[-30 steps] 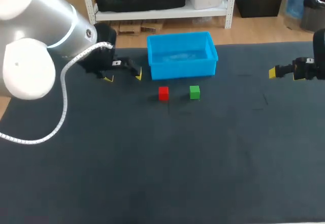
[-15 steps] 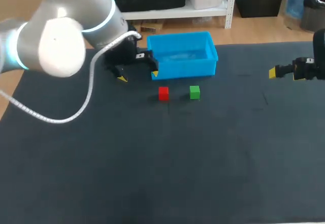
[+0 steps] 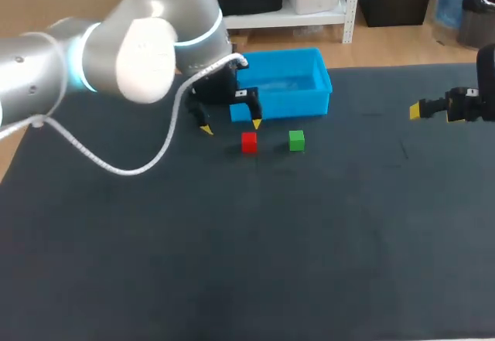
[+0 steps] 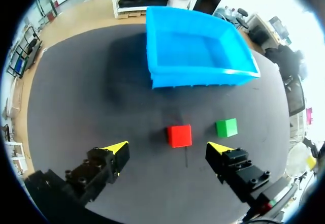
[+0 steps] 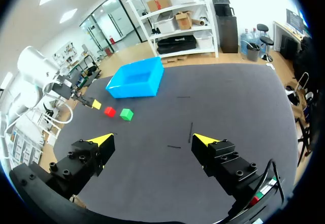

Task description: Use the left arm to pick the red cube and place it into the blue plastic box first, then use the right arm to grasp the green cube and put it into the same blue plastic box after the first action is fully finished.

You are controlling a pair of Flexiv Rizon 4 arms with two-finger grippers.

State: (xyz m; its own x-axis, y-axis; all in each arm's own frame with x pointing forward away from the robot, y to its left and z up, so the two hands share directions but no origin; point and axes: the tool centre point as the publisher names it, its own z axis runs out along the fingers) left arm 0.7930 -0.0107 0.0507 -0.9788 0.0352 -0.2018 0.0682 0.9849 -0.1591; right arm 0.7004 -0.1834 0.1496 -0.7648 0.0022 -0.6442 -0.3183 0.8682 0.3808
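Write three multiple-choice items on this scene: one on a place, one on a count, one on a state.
1. Where does the small red cube lie relative to the blue plastic box?
A. Inside it
B. Outside it, on the dark table, beside the small green cube
C. On top of its rim

2. How many cubes lie on the table?
A. Three
B. One
C. Two

3. What is the state of the left gripper?
A. Open, holding nothing
B. Shut on the red cube
C. Shut on the green cube

Answers:
1 B: the head view shows the red cube on the table outside the box, next to the green one.
2 C: only a red and a green cube show.
3 A: in the left wrist view its fingers stand wide apart, the red cube untouched.
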